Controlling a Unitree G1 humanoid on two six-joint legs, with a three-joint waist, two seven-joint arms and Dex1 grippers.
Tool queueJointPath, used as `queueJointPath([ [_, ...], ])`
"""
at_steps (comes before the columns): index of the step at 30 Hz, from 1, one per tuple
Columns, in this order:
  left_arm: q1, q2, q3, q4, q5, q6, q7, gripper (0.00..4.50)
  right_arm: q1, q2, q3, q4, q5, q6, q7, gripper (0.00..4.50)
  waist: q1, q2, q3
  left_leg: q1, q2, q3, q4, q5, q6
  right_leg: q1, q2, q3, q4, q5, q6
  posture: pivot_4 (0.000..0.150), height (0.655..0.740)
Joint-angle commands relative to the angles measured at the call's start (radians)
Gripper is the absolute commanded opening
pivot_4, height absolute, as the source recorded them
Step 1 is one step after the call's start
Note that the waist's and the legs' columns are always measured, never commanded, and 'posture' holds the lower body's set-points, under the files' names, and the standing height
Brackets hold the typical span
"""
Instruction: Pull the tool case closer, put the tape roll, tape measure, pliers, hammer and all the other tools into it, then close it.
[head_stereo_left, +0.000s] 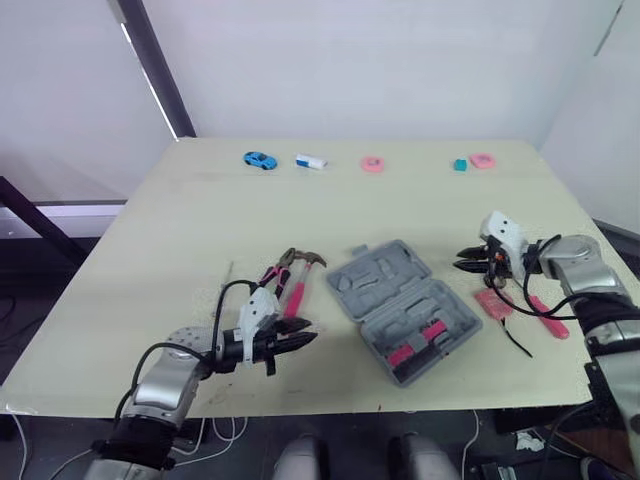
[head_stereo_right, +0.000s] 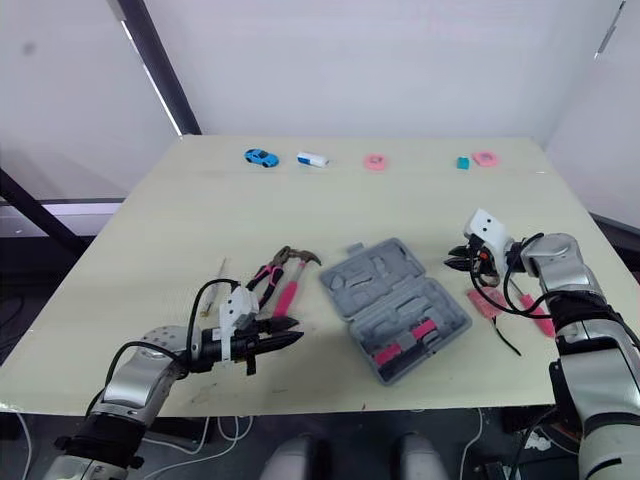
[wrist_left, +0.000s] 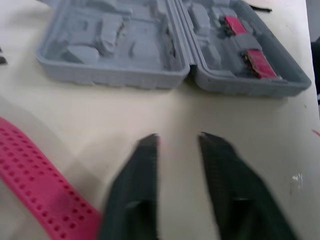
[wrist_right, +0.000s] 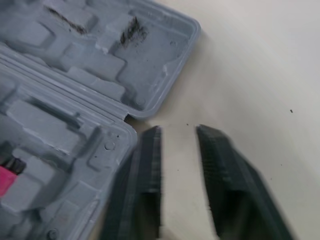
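Observation:
The grey tool case (head_stereo_left: 372, 283) lies open in the middle of the table, with two pink-handled pieces (head_stereo_left: 418, 342) in its near half. Pink-handled pliers (head_stereo_left: 272, 272) and a hammer (head_stereo_left: 298, 285) lie just left of it. My left gripper (head_stereo_left: 305, 340) is open and empty near the hammer handle (wrist_left: 40, 175), pointing at the case (wrist_left: 115, 55). My right gripper (head_stereo_left: 465, 262) is open and empty, close to the case's right corner (wrist_right: 150, 75). Two pink tools (head_stereo_left: 493, 302) (head_stereo_left: 548, 318) lie under my right arm. Two pink tape rolls (head_stereo_left: 372, 164) (head_stereo_left: 483, 160) sit at the far edge.
Along the far edge are a blue toy car (head_stereo_left: 259, 160), a white and blue item (head_stereo_left: 310, 161) and a small teal item (head_stereo_left: 460, 165). A black cable (head_stereo_left: 515, 340) trails off the right arm. The table's front edge (head_stereo_left: 300, 412) runs just below the case.

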Motion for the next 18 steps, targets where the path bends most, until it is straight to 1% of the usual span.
queueJointPath([
  [1,-0.011,-0.009,-0.011,-0.004,0.012,0.003,0.010,0.03,-0.051,0.015,0.002,0.056,-0.029,-0.061,0.007,0.00,-0.001,0.000,0.000,0.000,0.000,0.000,0.000,0.000,0.000,0.000,0.000,0.000,0.000,0.000,0.000,0.150,0.7395],
  [5,-0.025,-0.025,-0.028,0.003,0.023,0.020,0.022,0.03,-0.088,0.034,0.040,0.134,-0.098,-0.131,0.002,0.00,-0.001,0.000,0.000,0.001,0.000,0.000,0.000,0.000,0.000,0.000,0.000,0.000,0.001,0.000,-0.001,0.150,0.7395],
  [9,-0.045,-0.038,-0.041,0.021,0.034,0.024,0.028,0.03,-0.113,0.064,0.041,0.183,-0.121,-0.154,0.004,0.00,-0.002,0.000,0.000,0.001,0.000,0.000,0.001,0.000,0.000,0.000,0.000,0.000,0.002,0.000,-0.001,0.150,0.7395],
  [18,-0.089,-0.059,-0.078,0.048,0.043,0.058,0.015,0.03,-0.136,0.111,0.085,0.268,-0.238,-0.236,-0.115,0.00,-0.003,0.000,0.000,0.001,0.000,0.000,0.001,0.000,0.000,0.000,0.000,0.000,0.003,0.000,0.000,0.150,0.7395],
])
